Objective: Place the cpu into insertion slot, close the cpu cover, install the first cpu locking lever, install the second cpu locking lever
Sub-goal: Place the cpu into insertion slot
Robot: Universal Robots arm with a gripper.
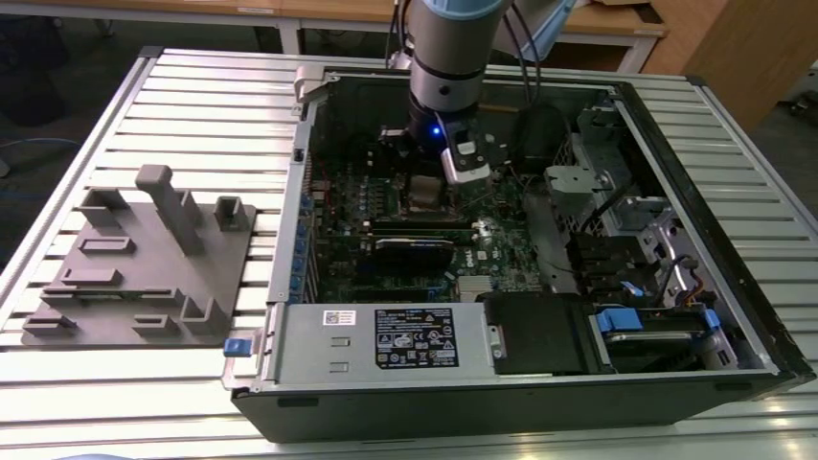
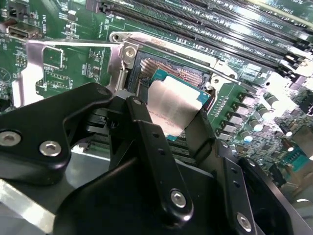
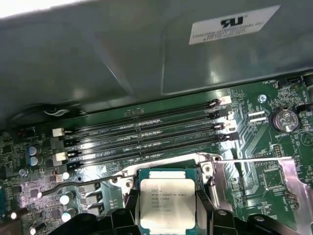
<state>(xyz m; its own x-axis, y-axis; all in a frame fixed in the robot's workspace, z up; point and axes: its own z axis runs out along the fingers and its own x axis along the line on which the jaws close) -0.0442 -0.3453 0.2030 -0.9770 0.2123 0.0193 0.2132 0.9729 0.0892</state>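
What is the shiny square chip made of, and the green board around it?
The chip looks topped with smooth silvery metal, since it gleams pale grey. The board looks like stiff glossy green plastic, maybe coated, with fine lines on it.

the open computer case [image 1: 511, 407] lies on a slatted metal bench [image 1: 192, 96], walling in the gripper [image 1: 432, 190] on all sides. long black memory slots [image 3: 146, 132] run just beyond the gripper in the first wrist view. a grey moulded fixture [image 1: 141, 287] sits well off towards the exterior view's left, outside the case. a labelled power supply [image 1: 383, 340] lies on the camera's side of the gripper.
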